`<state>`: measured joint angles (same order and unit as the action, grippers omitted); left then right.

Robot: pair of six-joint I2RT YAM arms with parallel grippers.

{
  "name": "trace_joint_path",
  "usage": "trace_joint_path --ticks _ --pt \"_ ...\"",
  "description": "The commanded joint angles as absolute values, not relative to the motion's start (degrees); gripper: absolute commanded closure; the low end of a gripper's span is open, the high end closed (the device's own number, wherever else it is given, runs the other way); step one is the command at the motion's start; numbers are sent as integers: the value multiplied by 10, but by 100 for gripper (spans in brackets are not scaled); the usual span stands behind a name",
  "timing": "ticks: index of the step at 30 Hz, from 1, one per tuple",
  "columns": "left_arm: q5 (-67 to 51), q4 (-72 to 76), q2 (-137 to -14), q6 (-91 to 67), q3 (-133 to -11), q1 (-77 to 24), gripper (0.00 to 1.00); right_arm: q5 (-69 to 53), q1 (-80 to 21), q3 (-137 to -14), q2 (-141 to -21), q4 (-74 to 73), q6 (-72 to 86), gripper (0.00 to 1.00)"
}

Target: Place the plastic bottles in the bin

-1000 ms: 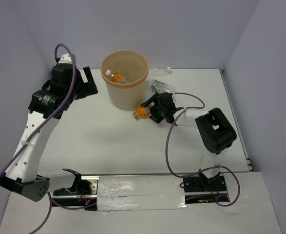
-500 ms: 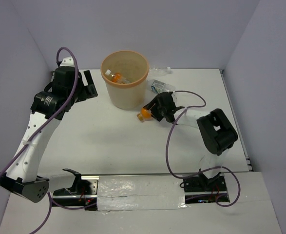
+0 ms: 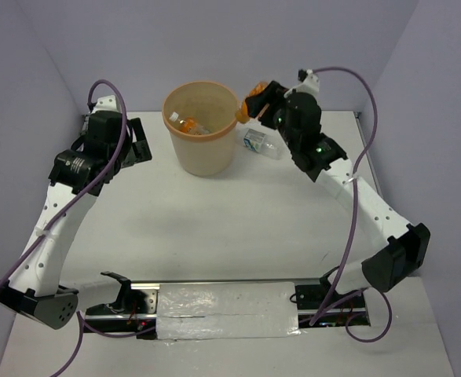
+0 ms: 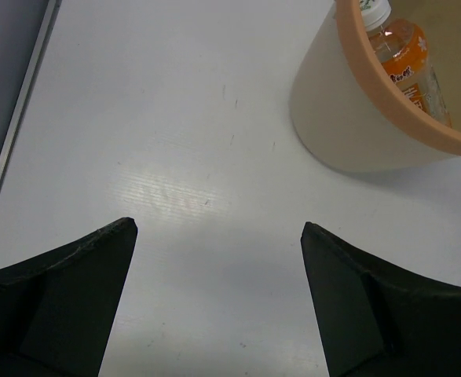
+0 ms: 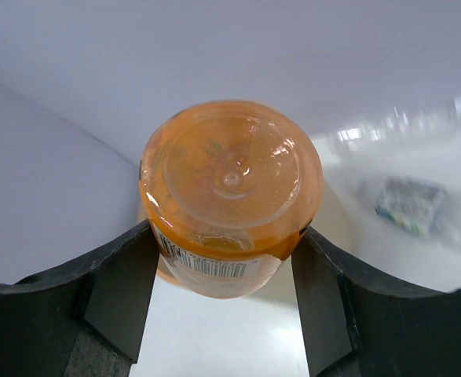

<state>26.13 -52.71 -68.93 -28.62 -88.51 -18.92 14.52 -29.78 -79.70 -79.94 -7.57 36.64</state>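
The bin [image 3: 203, 157] is sitting just left of the right gripper [image 3: 263, 106], whose fingers are clamping an orange bottle [image 3: 254, 100] by the bin's rim. The left gripper [image 4: 218, 259] is hanging wide open, gripping nothing. A second orange bottle [image 3: 189, 124] is lying inside the bin, and a clear bottle [image 3: 260, 141] is lying beneath the right gripper.

The top external camera looks down from high on the near side, far enough back to take in the whole table [image 3: 214, 228], with the bin [image 3: 203, 157] toward its far edge. The left wrist camera sits close at the bin's left, facing its wall; both views show the orange bottle inside [image 4: 407, 63]. The right wrist camera, raised by the bin's right rim, has the gripped orange bottle [image 5: 230, 181] in the middle of its view — the labelled clear bottle [image 5: 407, 206] behind it shows from above too.
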Motion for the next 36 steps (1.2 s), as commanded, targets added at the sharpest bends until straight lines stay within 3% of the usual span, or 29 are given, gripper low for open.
trace_joint_path --ticks 1,10,14,17,23,29,33,36 --pt "278 -520 -667 -279 -896 -186 1 158 -306 -909 -847 -101 290 46" --pt "301 -543 -664 -266 -909 -186 0 120 -337 -1269 -1140 -226 279 35" --pt "295 -547 -657 -268 -908 -185 0 96 -344 -1365 -1194 -283 287 6" --pt "296 -544 -659 -268 -904 -185 0 105 -344 -1341 -1157 -268 279 0" --pt "302 -539 -671 -251 -919 -185 1 211 -327 -1227 -1021 -239 192 0" --pt "304 -536 -686 -251 -931 -185 0 187 -222 -1078 -928 -254 169 0" --pt "299 -529 -692 -257 -929 -185 1 81 -160 -1054 -955 -293 119 0" --pt "288 -526 -695 -257 -933 -185 0 78 -145 -1095 -1023 -360 58 0"
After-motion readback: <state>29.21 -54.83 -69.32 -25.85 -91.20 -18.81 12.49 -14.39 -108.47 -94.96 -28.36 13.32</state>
